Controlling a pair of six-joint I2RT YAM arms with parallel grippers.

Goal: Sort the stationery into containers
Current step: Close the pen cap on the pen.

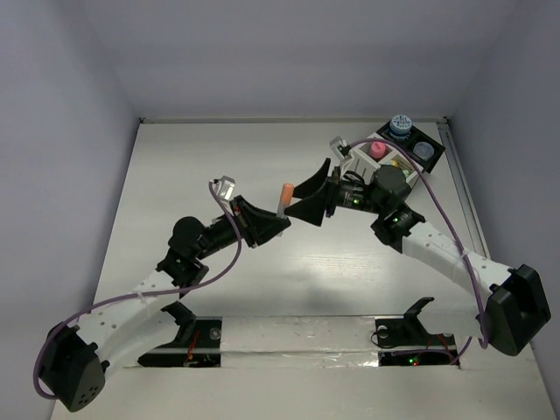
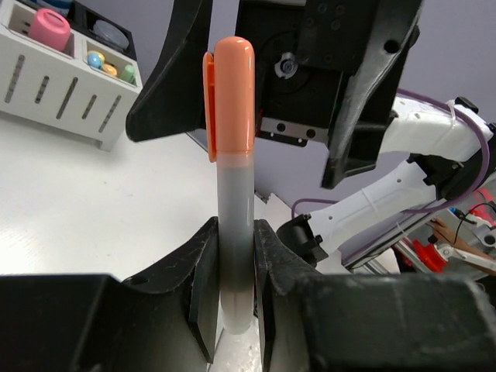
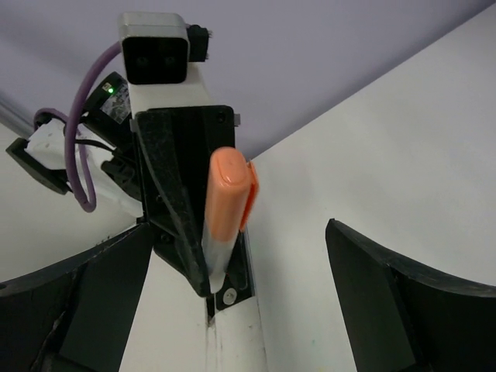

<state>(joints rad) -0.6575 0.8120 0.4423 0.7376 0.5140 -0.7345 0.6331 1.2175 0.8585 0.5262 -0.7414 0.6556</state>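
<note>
No text, label, brand, number or sign is legible in any view. The barrel and cap of the orange-capped marker [image 2: 233,194] show no readable print in the wrist views. The lid of the blue-patterned round pot [image 1: 401,122], at the far right corner of the counter [image 1: 262,289], bears a pattern too small to resolve into characters.

- The marker [image 1: 285,194] stands upright between the left gripper's [image 1: 280,217] fingers, over the middle of the table [image 1: 175,175].
- The right gripper [image 1: 308,198] is just right of it, jaws spread and facing it.
- The box [image 1: 360,163] sits behind, at the far right, with a bottle [image 1: 377,150] in one compartment.
</note>
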